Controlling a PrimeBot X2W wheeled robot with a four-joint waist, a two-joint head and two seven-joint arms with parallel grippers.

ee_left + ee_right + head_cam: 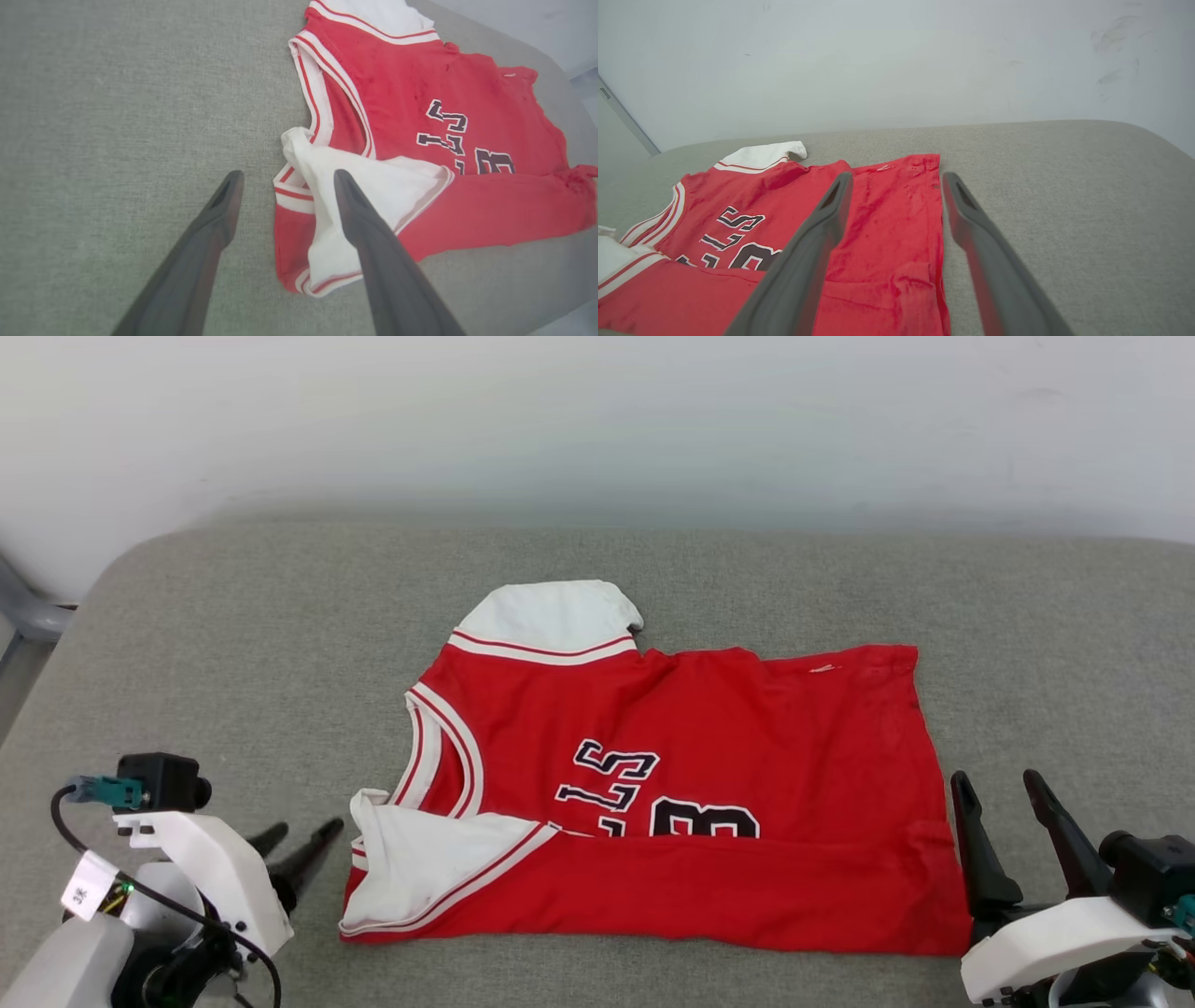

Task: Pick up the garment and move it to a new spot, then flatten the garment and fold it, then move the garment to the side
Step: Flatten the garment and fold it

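The garment (709,709), a red jersey with white sleeves and black-and-white lettering, lies on the grey padded surface (233,644). Its near long edge is folded up over the lower chest, covering part of the lettering, and one white sleeve lies folded on its near left corner. My left gripper (310,824) is open just left of that corner, holding nothing. In the left wrist view the left gripper (287,172) straddles the sleeve edge of the garment (406,93). My right gripper (994,775) is open at the hem's near right corner. The right wrist view has the right gripper (897,175) above the garment (887,224), empty.
A pale wall (597,420) rises behind the padded surface. A grey metal frame part (28,611) shows at the far left edge. Bare grey padding lies left, right and behind the garment; the surface's rounded corner sits at the back left.
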